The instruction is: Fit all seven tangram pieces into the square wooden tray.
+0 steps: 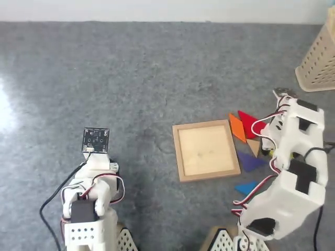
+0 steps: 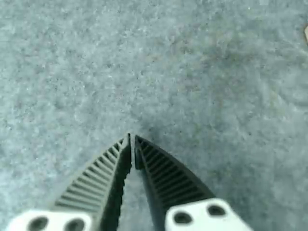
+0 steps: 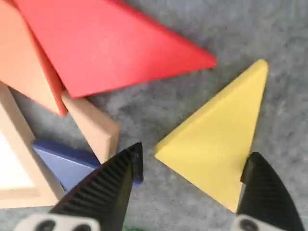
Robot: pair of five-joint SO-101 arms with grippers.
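Two arms stand at the near edge of the grey counter (image 1: 131,78). The left arm (image 1: 91,198) holds its tool (image 2: 131,144) low over bare counter, fingers together with only a thin slit between the ribbed pads (image 2: 168,178). The right arm (image 1: 293,172) leans over the loose pieces to the right of the tray (image 1: 176,151). Its tool (image 3: 195,156) is spread wide, and the two black fingers (image 3: 110,183) straddle one corner of the yellow triangle (image 3: 221,144) without visibly touching it. That triangle lies flat on the counter, its sharpest corner pointing away from the tool.

Nearest in the high view is a blue piece (image 1: 246,187), alone, with its long axis running across the counter. Beyond it a purple triangle (image 1: 250,161) sits just beside the tray's right rim and points toward the right arm. A tan wooden piece (image 1: 254,146) comes next, its narrow end aimed at the purple one. Farther still, an orange piece (image 1: 237,128) lies with its long axis running near to far along the tray's right side. The red triangle (image 1: 247,123) rests against it, and in the right wrist view its long tip reaches toward the yellow triangle's far corner but stays apart from it.

The tray lies flat near the middle of the counter, turned slightly off square, its pale floor showing as bare wood. Every piece seen lies outside it. A perforated cream basket (image 1: 319,57) stands at the far right.
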